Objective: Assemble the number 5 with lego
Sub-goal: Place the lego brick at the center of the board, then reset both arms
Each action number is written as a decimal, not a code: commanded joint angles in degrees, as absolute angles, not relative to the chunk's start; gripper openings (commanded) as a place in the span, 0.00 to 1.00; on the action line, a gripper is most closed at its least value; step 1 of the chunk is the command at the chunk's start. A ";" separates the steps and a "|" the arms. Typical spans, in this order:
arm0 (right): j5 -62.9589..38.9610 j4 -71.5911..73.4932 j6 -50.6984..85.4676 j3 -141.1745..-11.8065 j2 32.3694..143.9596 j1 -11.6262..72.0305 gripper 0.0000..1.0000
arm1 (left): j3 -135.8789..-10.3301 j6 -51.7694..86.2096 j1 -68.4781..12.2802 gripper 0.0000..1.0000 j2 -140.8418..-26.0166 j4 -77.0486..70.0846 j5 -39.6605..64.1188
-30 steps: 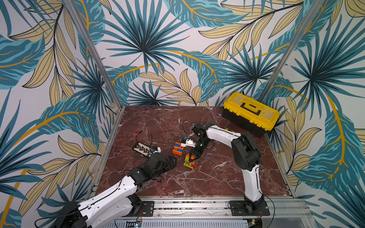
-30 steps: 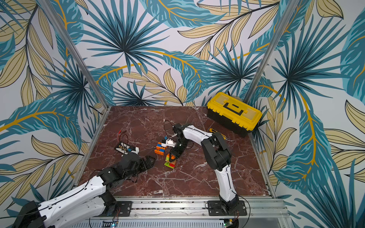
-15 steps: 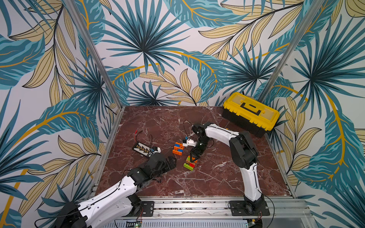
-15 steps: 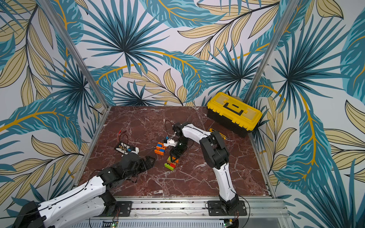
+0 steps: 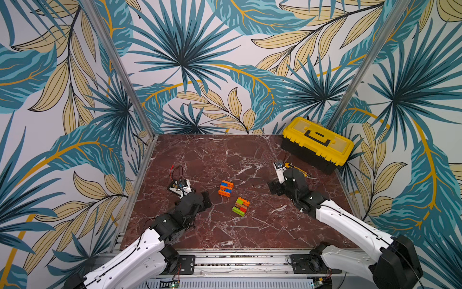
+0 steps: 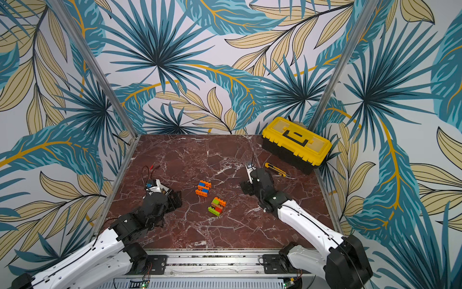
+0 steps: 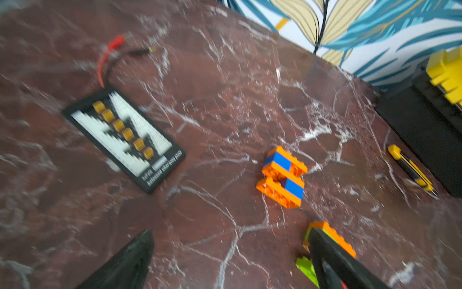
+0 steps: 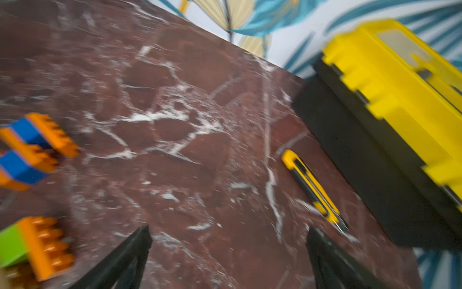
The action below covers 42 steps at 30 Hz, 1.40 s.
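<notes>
the left gripper (image 5: 205, 199) is seen spread and empty, left of the orange-and-blue lego figure (image 5: 226, 188). that figure, three orange bars joined by two blue squares, is judged to read as a finished 5. a lime, orange and red lego cluster (image 5: 240, 206) lies near it, apart, its role unclear. right of the figure, the right gripper (image 5: 274, 188) is held spread and empty.

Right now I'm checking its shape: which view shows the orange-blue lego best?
Left wrist view: the orange-blue lego is close and whole. Both top views show it small; right wrist crops it.
</notes>
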<state>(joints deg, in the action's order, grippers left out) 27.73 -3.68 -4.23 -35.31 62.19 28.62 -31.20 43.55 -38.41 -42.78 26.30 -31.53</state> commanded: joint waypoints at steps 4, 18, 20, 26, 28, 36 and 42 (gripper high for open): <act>45.06 13.61 2.70 -25.53 63.02 19.92 0.99 | -34.51 19.73 -33.51 0.99 -50.68 14.02 -53.20; 21.15 39.59 -3.24 -26.07 80.38 10.04 0.99 | -15.71 3.34 -16.39 1.00 -61.68 -32.69 -34.42; 19.00 47.05 -4.29 -23.58 82.29 9.41 0.99 | -14.86 3.61 -14.82 1.00 -64.90 -37.67 -32.39; 10.02 60.90 -2.60 -17.34 87.00 5.02 0.99 | -12.98 1.55 -11.22 1.00 -75.70 -57.37 -26.01; 9.81 52.26 -1.90 -21.12 85.88 4.99 0.99 | -17.55 2.72 -10.36 1.00 -74.92 -45.77 -23.37; 17.22 53.32 1.73 -22.15 87.45 3.60 0.99 | -20.85 -3.55 -9.38 1.00 -78.56 -45.53 -20.66; 17.30 53.12 1.77 -22.19 87.45 3.60 0.99 | -18.49 -1.65 -2.79 1.00 -91.94 -64.62 -12.88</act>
